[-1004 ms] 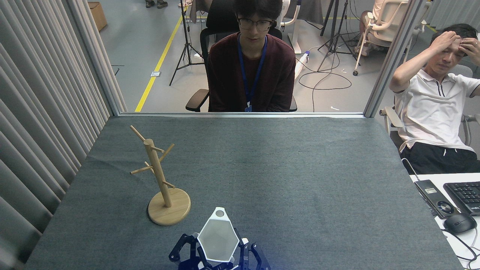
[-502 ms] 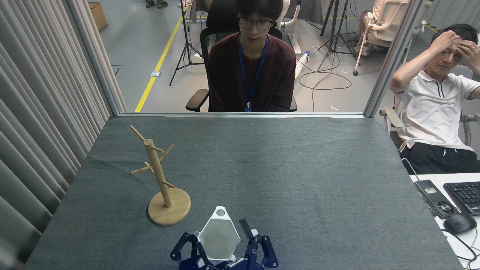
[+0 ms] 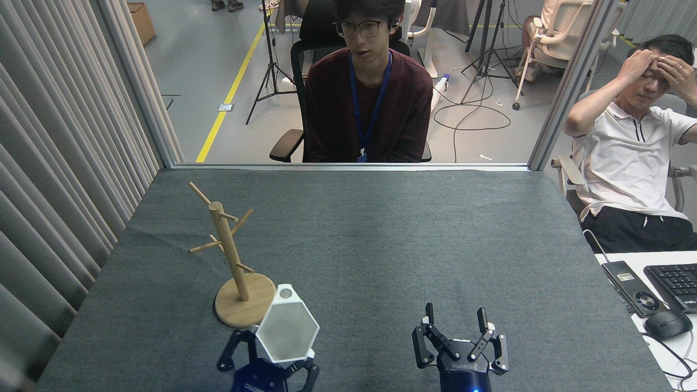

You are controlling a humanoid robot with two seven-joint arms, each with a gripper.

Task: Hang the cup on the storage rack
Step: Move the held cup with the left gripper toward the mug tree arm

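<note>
Grey felt table (image 3: 381,234), pleated curtain (image 3: 60,152) left, concrete floor (image 3: 207,65) beyond.

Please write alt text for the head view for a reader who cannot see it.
The left tool holds a white cup beside the base of a wooden rack on a grey table. The right tool is open and empty. Two people sit beyond the table.

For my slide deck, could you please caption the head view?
Left gripper holds the cup near the storage rack; right gripper open, empty.
</note>
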